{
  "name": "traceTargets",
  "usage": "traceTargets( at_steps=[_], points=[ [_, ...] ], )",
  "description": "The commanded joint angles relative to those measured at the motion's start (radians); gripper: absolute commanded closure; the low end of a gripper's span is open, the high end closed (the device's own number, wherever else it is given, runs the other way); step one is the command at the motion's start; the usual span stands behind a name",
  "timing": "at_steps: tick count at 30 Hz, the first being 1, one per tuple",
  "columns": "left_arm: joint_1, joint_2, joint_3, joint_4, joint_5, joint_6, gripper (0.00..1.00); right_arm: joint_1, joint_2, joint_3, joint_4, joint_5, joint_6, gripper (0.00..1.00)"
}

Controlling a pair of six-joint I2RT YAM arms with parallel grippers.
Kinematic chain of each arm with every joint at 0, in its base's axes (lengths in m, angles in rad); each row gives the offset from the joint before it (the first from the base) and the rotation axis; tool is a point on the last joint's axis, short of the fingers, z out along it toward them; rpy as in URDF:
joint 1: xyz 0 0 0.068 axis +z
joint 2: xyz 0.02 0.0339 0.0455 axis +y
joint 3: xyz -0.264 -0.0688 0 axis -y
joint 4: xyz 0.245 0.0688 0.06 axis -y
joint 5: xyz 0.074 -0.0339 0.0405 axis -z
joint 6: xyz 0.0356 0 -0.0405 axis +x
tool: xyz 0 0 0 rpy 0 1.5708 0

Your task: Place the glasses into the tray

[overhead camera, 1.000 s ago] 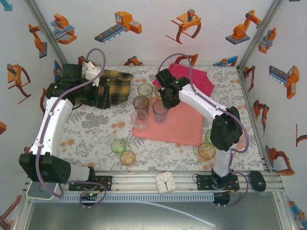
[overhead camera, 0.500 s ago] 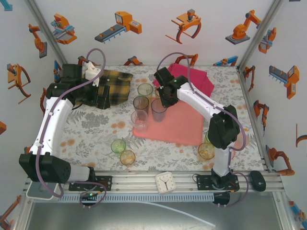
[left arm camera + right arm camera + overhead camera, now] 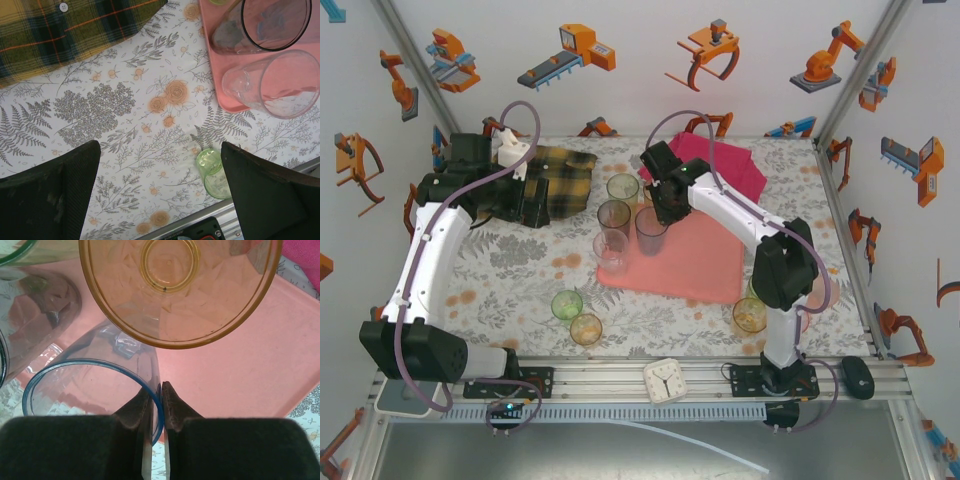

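The tray [image 3: 705, 265] is flat, salmon-pink and rectangular with rounded corners. It lies right of centre in the top view, long axis roughly left to right. The blue glass [image 3: 90, 390] and amber glass [image 3: 175, 290] are transparent round tumblers, upright with mouths up, at the tray's left part. The right gripper [image 3: 161, 395] clamps the blue glass's thin wall, one finger inside and one outside. The left gripper [image 3: 160, 195] has its jaws wide apart above the floral table [image 3: 125, 125], near the plaid cloth [image 3: 75, 30].
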Motion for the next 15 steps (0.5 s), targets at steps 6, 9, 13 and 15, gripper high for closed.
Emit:
traceTargets(
  at_steps=[6,9,13,15],
  points=[
    [0.002,-0.032,0.005,-0.011,0.019,0.004,0.02,-0.003,-0.008,0.033,-0.002,-0.004,-0.009,0.71],
    [0.002,-0.034,0.006,-0.010,0.020,0.003,0.02,-0.002,-0.011,0.037,-0.007,-0.003,-0.008,0.67],
    [0.002,-0.034,0.012,-0.010,0.021,0.003,0.02,-0.003,-0.024,0.042,-0.018,-0.007,-0.011,0.63],
    [0.002,-0.034,0.017,-0.014,0.020,0.007,0.02,-0.003,-0.037,0.044,-0.027,-0.011,-0.008,0.61]
  ],
)
